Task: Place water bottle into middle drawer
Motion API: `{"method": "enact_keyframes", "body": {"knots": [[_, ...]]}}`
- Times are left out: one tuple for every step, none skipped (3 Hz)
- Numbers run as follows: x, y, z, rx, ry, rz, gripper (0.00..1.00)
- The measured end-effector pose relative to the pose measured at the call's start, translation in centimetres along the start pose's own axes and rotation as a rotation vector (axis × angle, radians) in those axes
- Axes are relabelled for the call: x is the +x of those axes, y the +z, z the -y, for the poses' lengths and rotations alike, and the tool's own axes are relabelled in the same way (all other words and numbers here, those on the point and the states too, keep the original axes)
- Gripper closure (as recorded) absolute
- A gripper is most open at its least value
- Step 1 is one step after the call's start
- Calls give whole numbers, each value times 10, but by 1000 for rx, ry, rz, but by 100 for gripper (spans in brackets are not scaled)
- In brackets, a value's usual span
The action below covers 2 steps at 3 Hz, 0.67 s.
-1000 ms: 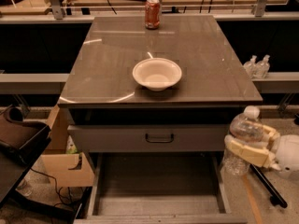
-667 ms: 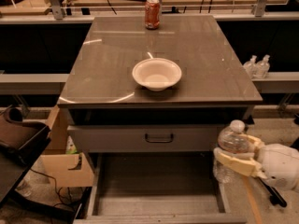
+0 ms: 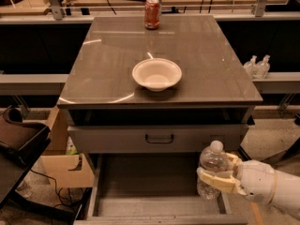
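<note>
The water bottle (image 3: 212, 165) is clear ribbed plastic with a white cap, held upright. My gripper (image 3: 216, 172) comes in from the lower right and is shut on the bottle, its cream fingers (image 3: 217, 181) wrapped around the bottle's body. The bottle hangs over the right side of the open middle drawer (image 3: 154, 184), a wide shallow grey drawer pulled out below the cabinet. Whether the bottle's base touches the drawer floor is unclear.
A white bowl (image 3: 156, 73) sits on the cabinet top (image 3: 108, 64), a red soda can (image 3: 152, 13) at its back edge. A grey drawer front with a black handle (image 3: 159, 138) is above the open drawer. Two tiny clear bottles (image 3: 257, 66) stand right. A cardboard box (image 3: 63, 165) is left.
My gripper has carried the bottle leftward and down, from beside the cabinet's right side to over the right part of the open drawer.
</note>
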<state>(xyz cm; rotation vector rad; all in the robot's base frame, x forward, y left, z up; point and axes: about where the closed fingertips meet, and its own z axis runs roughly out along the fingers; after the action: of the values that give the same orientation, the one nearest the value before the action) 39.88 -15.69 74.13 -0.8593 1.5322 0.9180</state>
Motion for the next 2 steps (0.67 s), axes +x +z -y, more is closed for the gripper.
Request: {"method": "enact_keyframes", "body": {"knots": [[22, 21, -11, -40, 23, -10, 100], [22, 21, -11, -40, 23, -10, 100]]}}
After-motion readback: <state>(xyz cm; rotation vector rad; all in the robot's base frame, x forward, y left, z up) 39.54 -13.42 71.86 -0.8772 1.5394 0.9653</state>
